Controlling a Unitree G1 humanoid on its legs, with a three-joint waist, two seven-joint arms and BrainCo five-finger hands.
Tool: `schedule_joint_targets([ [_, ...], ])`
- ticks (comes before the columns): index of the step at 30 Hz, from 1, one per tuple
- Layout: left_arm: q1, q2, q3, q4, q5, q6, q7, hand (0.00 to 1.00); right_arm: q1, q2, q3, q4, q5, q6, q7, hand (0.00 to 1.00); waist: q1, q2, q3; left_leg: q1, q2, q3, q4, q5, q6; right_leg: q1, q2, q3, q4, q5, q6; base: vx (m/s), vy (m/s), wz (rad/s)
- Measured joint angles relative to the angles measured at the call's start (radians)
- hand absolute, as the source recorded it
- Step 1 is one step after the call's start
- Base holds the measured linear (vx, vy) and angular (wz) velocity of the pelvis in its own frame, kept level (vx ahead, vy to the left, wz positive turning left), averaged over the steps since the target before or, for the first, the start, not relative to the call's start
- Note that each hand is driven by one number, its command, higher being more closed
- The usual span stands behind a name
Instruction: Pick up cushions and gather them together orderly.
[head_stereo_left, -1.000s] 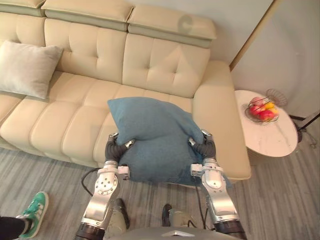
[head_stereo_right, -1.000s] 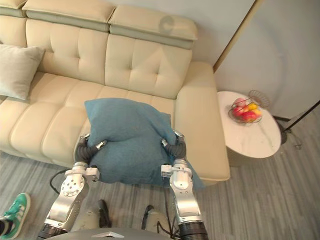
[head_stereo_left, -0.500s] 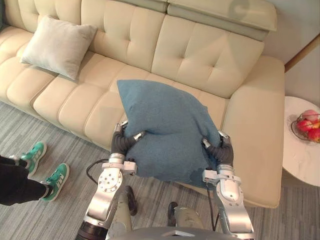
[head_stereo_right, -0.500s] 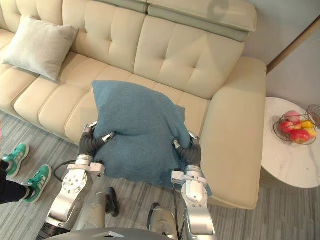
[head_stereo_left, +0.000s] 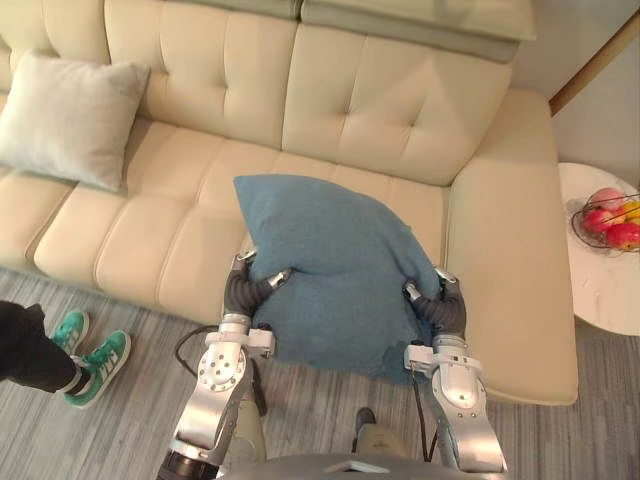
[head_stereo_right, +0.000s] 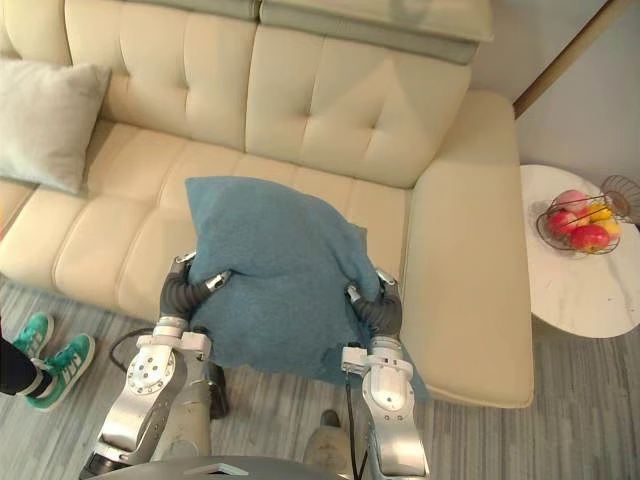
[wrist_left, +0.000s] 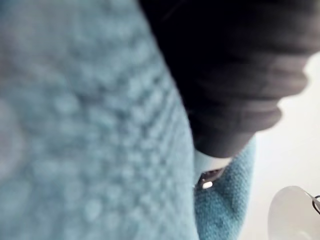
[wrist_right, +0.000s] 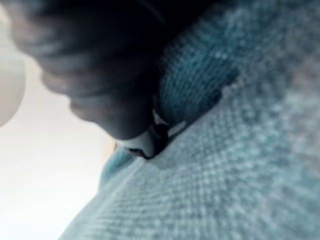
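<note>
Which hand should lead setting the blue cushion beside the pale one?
Left, probably. The left hand and right hand both grip the blue cushion, but the pale cushion lies on the sofa toward the robot's left, nearer the left hand.

Grey cushion (head_stereo_left: 62, 120) (far left) is cut off.

A cream tufted sofa (head_stereo_left: 380, 100) is standing on grey plank flooring (head_stereo_left: 120, 430) — a round white table (head_stereo_right: 590, 290) sitting just beside it.
</note>
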Motion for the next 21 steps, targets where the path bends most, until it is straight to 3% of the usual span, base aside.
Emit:
schedule_joint_targets([
  [2, -0.001, 0.003, 0.0, 0.0, 0.0, 0.0, -0.003, 1.0, -0.004, 0.003, 0.0, 0.0, -0.001, 0.0, 0.001, 1.0, -0.002, -0.006, 0.003, 0.021, 0.004, 0.033, 0.024, -0.06, 0.006, -0.093, -0.009, 0.026, 0.175, 0.0, 0.002, 0.03, 0.217, -0.65],
  [5, 0.016, 0.02, 0.001, 0.002, 0.0, 0.001, -0.003, 1.0, 0.019, 0.003, 0.009, 0.013, -0.003, 0.0, 0.01, 1.0, -0.003, -0.017, 0.004, 0.098, -0.004, 0.103, 0.028, -0.104, 0.022, -0.219, -0.045, 0.019, 0.417, 0.057, 0.048, 0.04, 0.158, -0.58],
  [7, 0.028, 0.021, 0.009, 0.002, 0.002, 0.001, -0.003, 1.0, 0.023, 0.013, 0.023, 0.042, -0.004, 0.0, 0.016, 1.0, -0.014, -0.017, 0.003, 0.135, -0.005, 0.114, 0.007, -0.119, 0.037, -0.245, -0.033, -0.019, 0.463, -0.003, 0.051, 0.06, 0.03, -0.27],
  [9, 0.032, 0.021, 0.011, 0.002, 0.01, 0.001, -0.003, 1.0, 0.026, 0.026, 0.022, 0.058, -0.005, 0.0, 0.032, 1.0, -0.022, -0.017, -0.002, 0.148, -0.005, 0.114, -0.031, -0.118, 0.037, -0.298, 0.039, -0.127, 0.4, -0.1, 0.009, 0.07, -0.061, -0.09],
  [10, 0.035, 0.021, 0.012, 0.002, 0.01, 0.001, -0.004, 1.0, 0.026, 0.025, 0.022, 0.058, -0.005, 0.0, 0.033, 1.0, -0.025, -0.019, -0.003, 0.147, -0.009, 0.114, -0.04, -0.11, 0.029, -0.301, 0.06, -0.146, 0.343, -0.092, -0.006, 0.1, -0.095, 0.11],
  [11, 0.042, 0.022, 0.016, 0.002, 0.01, 0.001, -0.008, 1.0, 0.027, 0.026, 0.023, 0.059, -0.005, -0.001, 0.037, 1.0, -0.031, -0.038, -0.013, 0.142, -0.037, 0.111, -0.048, -0.103, 0.015, -0.293, 0.084, -0.15, 0.234, -0.038, -0.063, 0.16, -0.117, 0.28],
  [12, 0.042, -0.006, 0.017, 0.03, 0.012, 0.002, -0.01, 1.0, 0.015, 0.001, 0.019, 0.075, 0.0, -0.002, 0.039, 1.0, -0.041, -0.01, -0.016, 0.133, -0.038, 0.085, -0.035, -0.106, 0.003, -0.285, 0.096, -0.155, 0.208, -0.012, -0.126, 0.22, -0.083, 0.23],
  [13, 0.049, -0.025, 0.017, 0.046, 0.019, 0.006, -0.014, 1.0, 0.015, -0.026, 0.018, 0.087, 0.0, 0.0, 0.041, 1.0, -0.035, 0.025, -0.03, 0.121, -0.025, 0.047, -0.028, -0.098, -0.008, -0.267, 0.116, -0.167, 0.171, -0.003, -0.132, 0.21, -0.054, 0.12],
  [15, 0.049, -0.032, 0.025, 0.046, 0.019, 0.007, -0.02, 1.0, 0.021, -0.034, 0.024, 0.087, 0.0, 0.0, 0.043, 1.0, -0.03, 0.04, -0.036, 0.122, -0.018, -0.006, -0.023, -0.09, -0.02, -0.241, 0.128, -0.187, 0.154, -0.004, -0.137, 0.24, -0.074, 0.11],
  [21, 0.057, -0.038, 0.044, 0.035, 0.017, 0.006, -0.041, 1.0, 0.038, -0.04, 0.026, 0.04, 0.001, 0.0, 0.043, 1.0, -0.005, 0.057, -0.043, 0.124, 0.004, -0.063, 0.103, -0.083, -0.018, -0.132, 0.145, -0.187, 0.078, -0.014, -0.14, 0.11, -0.004, 0.01],
])
